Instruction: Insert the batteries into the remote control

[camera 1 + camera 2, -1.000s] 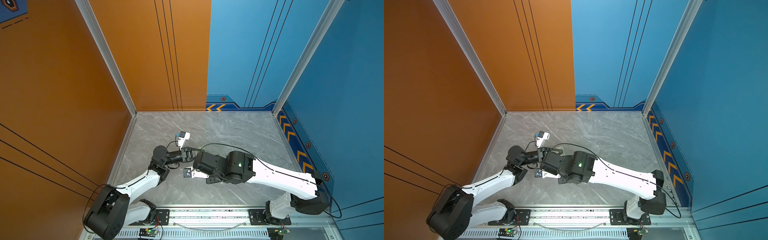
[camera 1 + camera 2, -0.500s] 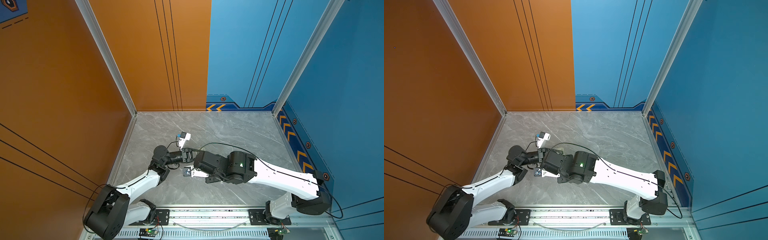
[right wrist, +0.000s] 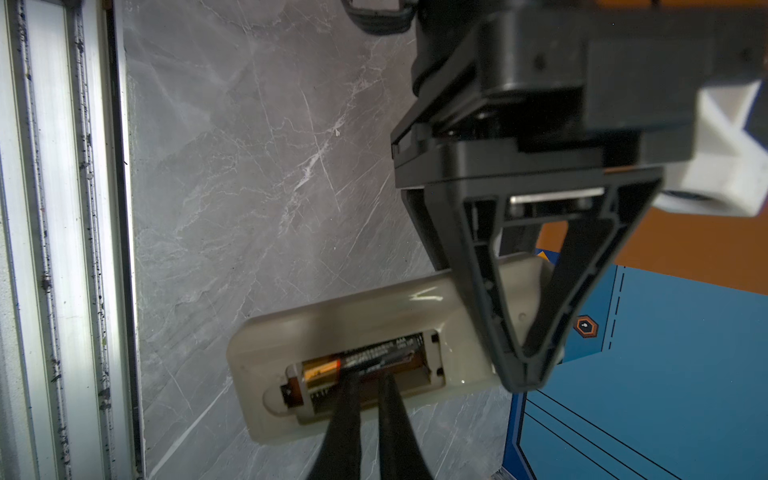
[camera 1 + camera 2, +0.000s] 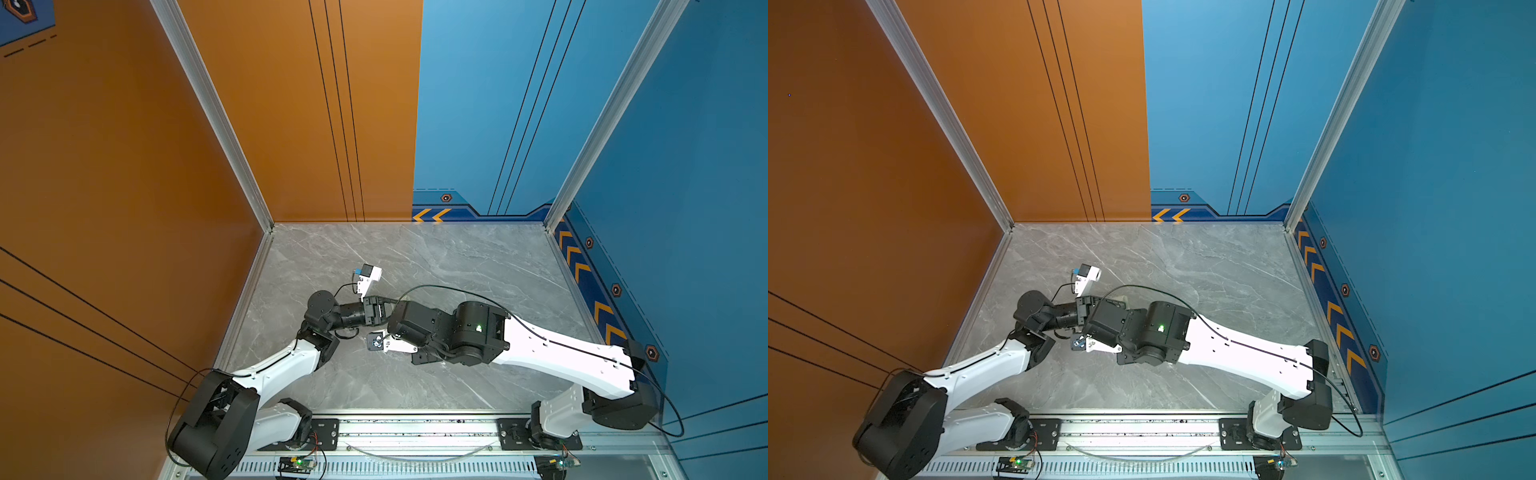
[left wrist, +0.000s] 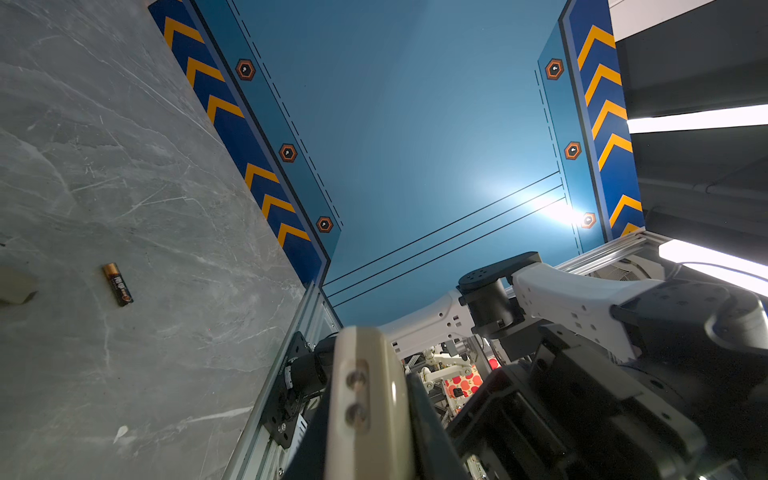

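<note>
The white remote control (image 3: 353,316) hangs above the grey table, back side showing and battery bay open. My left gripper (image 3: 519,353) is shut on one end of it. In the left wrist view the remote control (image 5: 365,395) stands edge-on between the dark fingers of the left gripper (image 5: 370,415). One battery (image 3: 365,359) lies in the bay, copper end toward the rounded end. My right gripper (image 3: 370,378) is shut, its two tips resting against that battery. A second battery (image 5: 117,284) lies loose on the table. In both top views the right wrist covers the right fingers.
A cream plastic piece (image 5: 12,286) lies on the table near the loose battery. The aluminium rail (image 3: 62,249) runs along the table's front edge. Orange and blue walls enclose the other sides. The two arms meet left of the table's middle (image 4: 386,320).
The right gripper's jaws have drawn a little closer together. Both arms have hardly shifted.
</note>
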